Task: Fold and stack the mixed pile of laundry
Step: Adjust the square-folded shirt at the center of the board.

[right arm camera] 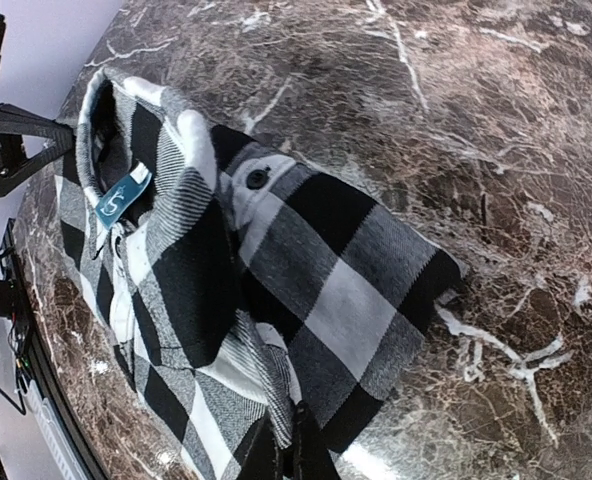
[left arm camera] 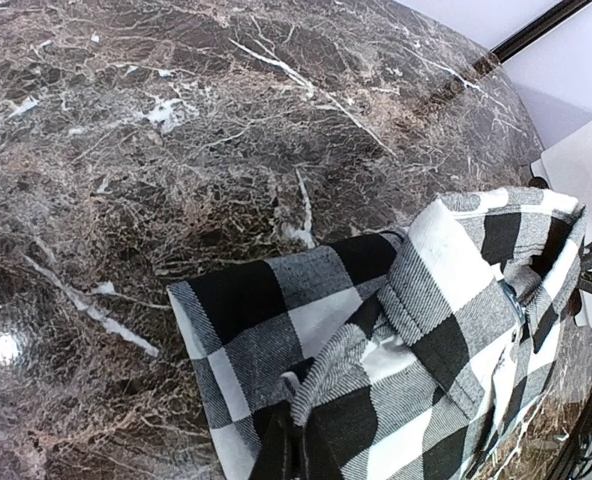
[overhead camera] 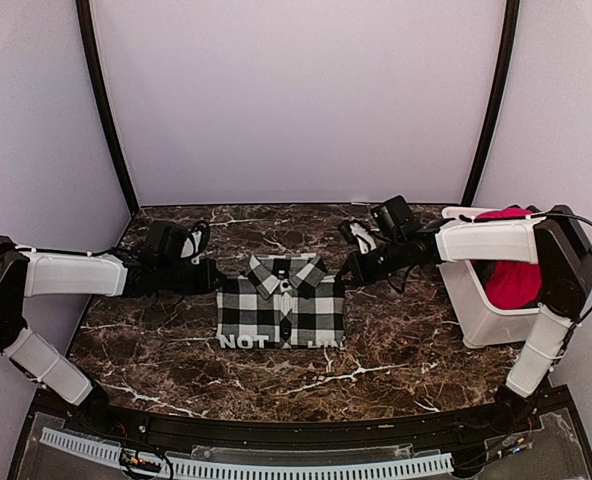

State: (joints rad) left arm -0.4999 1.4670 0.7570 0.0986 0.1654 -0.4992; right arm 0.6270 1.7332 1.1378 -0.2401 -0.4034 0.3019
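Item one, your checked shirt [overhead camera: 281, 312], lies folded mid-counter [overhead camera: 156, 350] with your left hand [overhead camera: 216, 277] and right hand [overhead camera: 348, 270] pinched shut on its shoulder corners; item two, red garment [overhead camera: 511, 282], sits unfolded in the white bin [overhead camera: 466, 310], stacking not yet done.

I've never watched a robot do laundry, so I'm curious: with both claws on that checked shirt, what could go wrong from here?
1. The left gripper and right gripper each pinch the checked shirt near its upper corners; an uneven pull could undo the neat fold.
2. The red garment sits bunched in the white bin, close beside the right arm; reaching in might snag it or tip the bin.
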